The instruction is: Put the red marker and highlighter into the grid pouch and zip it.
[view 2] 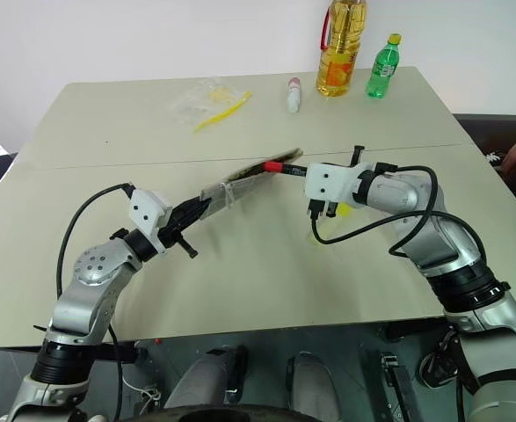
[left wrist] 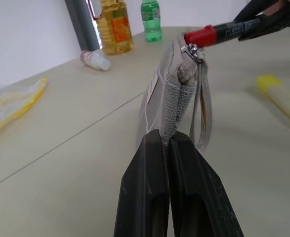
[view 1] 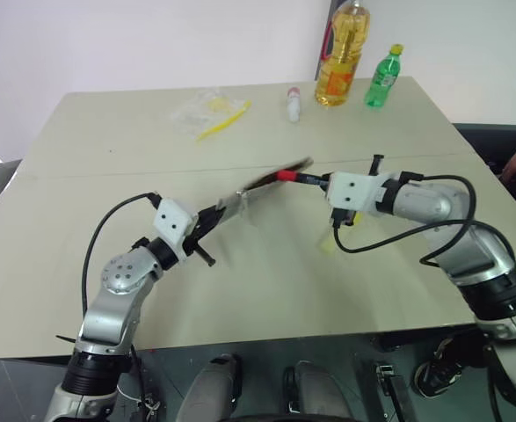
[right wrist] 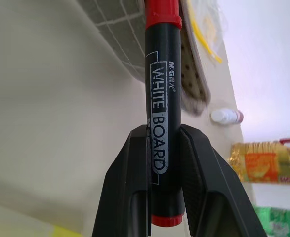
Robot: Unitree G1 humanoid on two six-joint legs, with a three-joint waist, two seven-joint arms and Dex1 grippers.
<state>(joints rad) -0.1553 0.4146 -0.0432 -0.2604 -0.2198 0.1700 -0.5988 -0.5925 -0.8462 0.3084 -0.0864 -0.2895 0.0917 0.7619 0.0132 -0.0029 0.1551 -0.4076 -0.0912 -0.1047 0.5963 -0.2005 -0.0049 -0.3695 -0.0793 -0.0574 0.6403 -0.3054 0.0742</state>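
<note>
Woven cloth grid pouch [left wrist: 177,86]; glossy plastic red marker [right wrist: 160,98].

Red-and-black marker [right wrist: 159,123]; grey white-gridded pouch [left wrist: 177,89].

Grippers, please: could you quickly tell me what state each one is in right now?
Left gripper: closed on the grid pouch.
Right gripper: closed on the red marker.

Yellow highlighter on the table [view 1: 266,290] between both arms; oil bottle [view 1: 345,53] and green bottle [view 1: 383,77] crowd the far edge
</note>
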